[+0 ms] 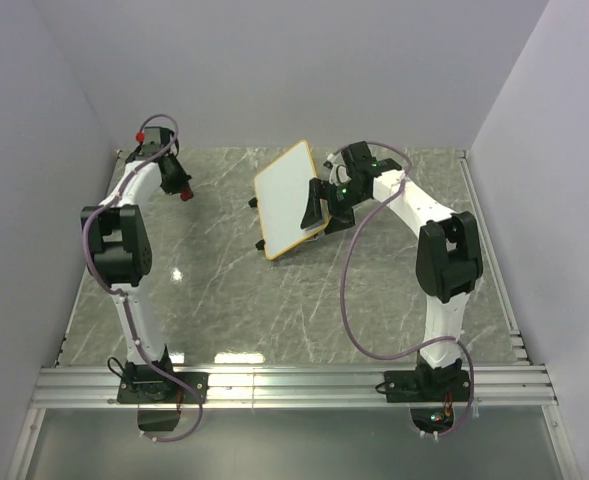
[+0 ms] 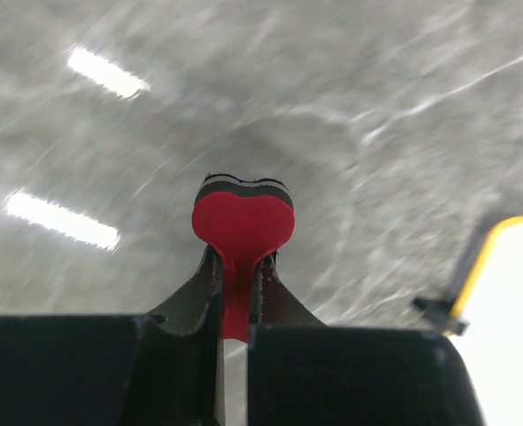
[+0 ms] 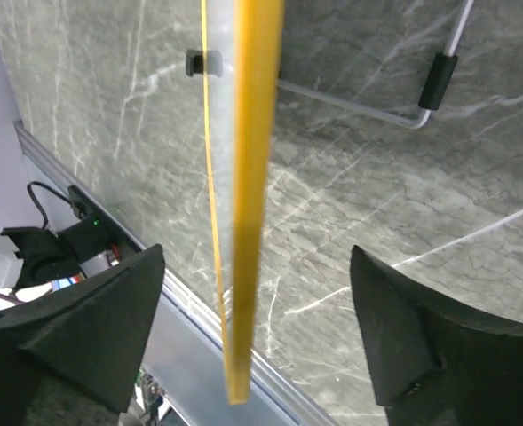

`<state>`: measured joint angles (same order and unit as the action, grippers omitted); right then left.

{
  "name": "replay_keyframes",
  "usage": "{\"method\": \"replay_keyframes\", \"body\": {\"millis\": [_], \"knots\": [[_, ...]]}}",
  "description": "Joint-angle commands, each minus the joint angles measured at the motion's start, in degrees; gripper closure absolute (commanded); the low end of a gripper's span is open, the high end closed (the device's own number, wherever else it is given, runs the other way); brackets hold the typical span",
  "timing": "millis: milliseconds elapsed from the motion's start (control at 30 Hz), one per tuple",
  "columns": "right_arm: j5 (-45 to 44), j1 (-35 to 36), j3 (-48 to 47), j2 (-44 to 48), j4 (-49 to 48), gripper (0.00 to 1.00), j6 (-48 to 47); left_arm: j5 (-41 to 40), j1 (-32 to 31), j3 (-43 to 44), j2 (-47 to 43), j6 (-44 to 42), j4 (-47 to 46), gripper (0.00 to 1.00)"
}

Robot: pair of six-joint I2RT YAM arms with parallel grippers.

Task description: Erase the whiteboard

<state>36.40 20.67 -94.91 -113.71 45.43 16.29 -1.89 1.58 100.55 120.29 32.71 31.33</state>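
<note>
The whiteboard (image 1: 287,195) stands tilted on its wire stand at the table's middle back; its white face looks blank from above. My right gripper (image 1: 319,207) is open, with one jaw on each side of the board's right edge. In the right wrist view the yellow frame edge (image 3: 250,160) hangs between the wide-apart jaws of that gripper (image 3: 257,253), touching neither. My left gripper (image 1: 179,186) is left of the board, apart from it, and shut on a red-and-black eraser (image 1: 186,196). In the left wrist view the gripper (image 2: 239,266) pinches the eraser (image 2: 243,220); the board's corner (image 2: 512,311) shows at right.
The board's wire stand (image 3: 359,105) with a black foot (image 3: 439,80) rests on the grey marble table (image 1: 224,290). Metal rails (image 1: 294,385) run along the near edge. White walls (image 1: 274,70) close in the back and sides.
</note>
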Motion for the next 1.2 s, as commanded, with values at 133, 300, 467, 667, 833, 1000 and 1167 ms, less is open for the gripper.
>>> {"method": "replay_keyframes", "body": {"millis": [133, 300, 467, 667, 833, 1000, 1167], "knots": [[-5.36, -0.36, -3.44, 7.97, -0.69, 0.05, 0.49, -4.87, 1.93, -14.13, -11.03, -1.5, 3.21, 0.78], [-5.73, -2.47, 1.03, 16.31, -2.62, 0.04, 2.51, -7.07, 2.02, -23.11, -14.9, -1.51, 3.12, 0.54], [-5.2, -4.23, 12.89, 27.11, -5.52, 0.01, 3.57, -6.11, 2.11, -31.55, -18.59, -0.89, 1.46, 0.37], [-6.78, -4.49, 25.2, 38.89, -8.6, 0.0, 3.74, -5.5, 2.02, -36.21, -24.03, -0.72, 2.85, 0.15], [-6.61, -4.58, 31.27, 45.41, -10.27, 0.0, 4.62, -5.23, 2.02, -35.69, -28.43, -0.02, 6.54, 0.0], [-6.69, -4.67, 35.31, 52.7, -11.94, 0.0, 6.82, -0.05, 1.76, -33.33, -35.37, -0.36, 7.34, 0.01], [-8.8, -4.58, 39.09, 61.21, -13.78, 0.0, 10.94, 3.21, 0.71, -24.65, -41.62, -0.1, 10.05, 0.01]]}}
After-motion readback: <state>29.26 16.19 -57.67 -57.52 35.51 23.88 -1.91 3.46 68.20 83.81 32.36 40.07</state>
